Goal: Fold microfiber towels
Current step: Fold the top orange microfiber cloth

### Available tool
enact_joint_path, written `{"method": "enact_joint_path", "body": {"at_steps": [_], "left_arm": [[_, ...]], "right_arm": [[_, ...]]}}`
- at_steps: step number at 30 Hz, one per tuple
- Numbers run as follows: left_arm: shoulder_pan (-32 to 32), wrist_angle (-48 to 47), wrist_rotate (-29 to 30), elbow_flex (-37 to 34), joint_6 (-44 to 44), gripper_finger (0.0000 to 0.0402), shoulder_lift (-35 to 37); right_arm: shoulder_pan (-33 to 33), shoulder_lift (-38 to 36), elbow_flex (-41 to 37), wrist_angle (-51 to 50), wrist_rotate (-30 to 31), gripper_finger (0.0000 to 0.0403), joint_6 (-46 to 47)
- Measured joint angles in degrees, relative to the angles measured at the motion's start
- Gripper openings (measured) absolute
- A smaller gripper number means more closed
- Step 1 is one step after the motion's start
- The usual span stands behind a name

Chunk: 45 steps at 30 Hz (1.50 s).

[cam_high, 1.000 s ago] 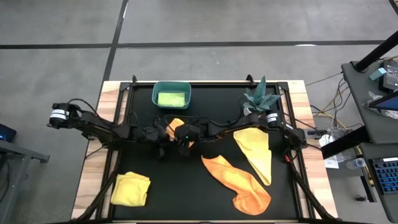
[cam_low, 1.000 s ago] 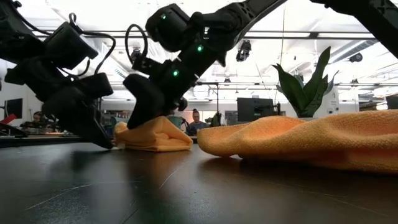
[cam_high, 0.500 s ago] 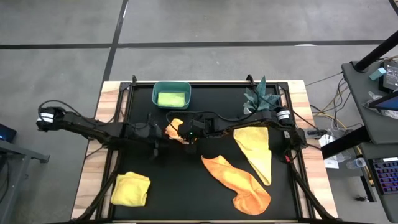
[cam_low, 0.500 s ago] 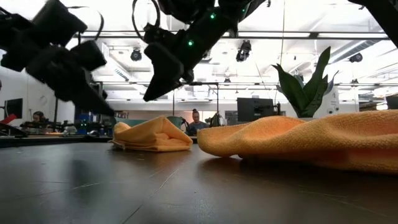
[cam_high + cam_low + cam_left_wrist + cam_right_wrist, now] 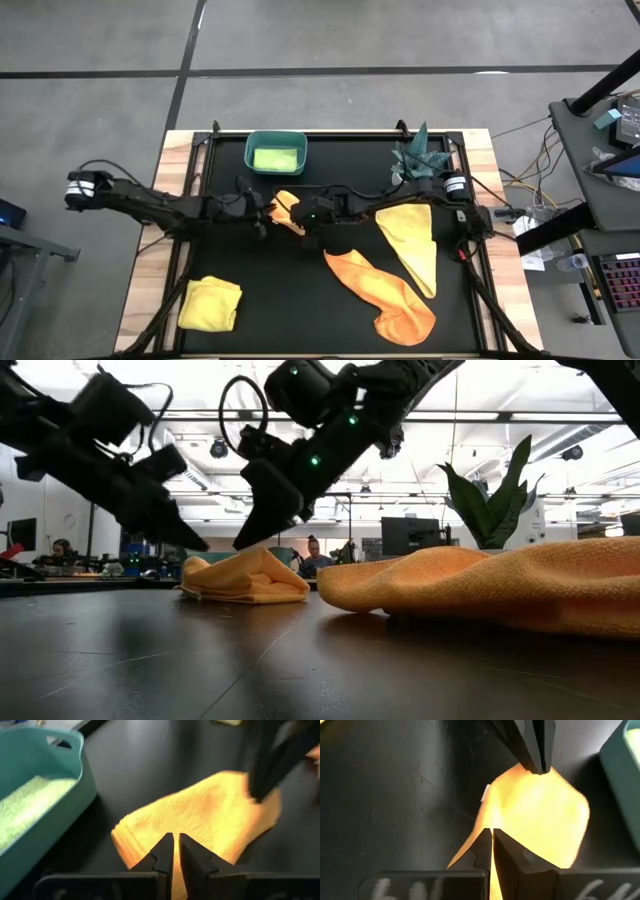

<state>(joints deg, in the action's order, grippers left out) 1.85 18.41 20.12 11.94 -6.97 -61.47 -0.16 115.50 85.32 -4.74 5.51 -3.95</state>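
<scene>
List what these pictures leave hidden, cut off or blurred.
- Folded orange towel: high view, both arms cover most of it; its fold can't be judged.
- Green towel in the bin: left wrist view, cut by the edge.
- Spread orange towel: low view, runs off the right edge.
- Left claw and right claw, both shut: wrist views show no cloth between them.

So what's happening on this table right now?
Both arms hang over a small folded orange towel mid-table, just below the teal bin. The left gripper and right gripper are both shut, empty and lifted clear of it. A folded yellow towel sits at the near left; an orange towel and a yellow one lie unfolded on the right.
</scene>
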Motion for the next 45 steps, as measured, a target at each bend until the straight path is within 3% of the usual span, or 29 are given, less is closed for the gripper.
{"method": "enact_joint_path", "body": {"at_steps": [7,12,22,27,32,39,45], "left_arm": [[0.1,5.1,0.5,0.4,-1.5,0.0001,-11.6],[0.1,5.6,1.0,0.6,-5.0,0.0001,-15.4],[0.1,4.9,0.7,0.5,-6.2,0.0001,-13.6],[0.0,5.1,-1.9,0.5,-6.1,0.0001,-10.6],[0.0,5.2,-3.5,0.5,-6.2,0.0001,-8.8],[0.0,5.2,-4.4,0.4,-6.2,0.0001,-9.7],[0.0,5.1,-4.9,0.4,-6.3,0.0001,-10.8]], "right_arm": [[0.1,0.0,-6.5,8.4,-6.0,0.0009,4.9],[0.3,0.1,-11.8,13.0,-6.2,0.0008,10.0],[0.4,-0.9,-15.8,12.3,-7.1,0.0008,12.5],[0.5,-5.1,-15.4,10.7,-7.4,0.0008,8.6],[0.5,-7.4,-15.2,15.1,-7.1,0.0008,5.8],[0.2,-2.4,-15.2,28.7,-7.0,0.0008,4.0],[-0.6,2.4,-15.2,30.6,-7.1,0.0008,5.9]]}}
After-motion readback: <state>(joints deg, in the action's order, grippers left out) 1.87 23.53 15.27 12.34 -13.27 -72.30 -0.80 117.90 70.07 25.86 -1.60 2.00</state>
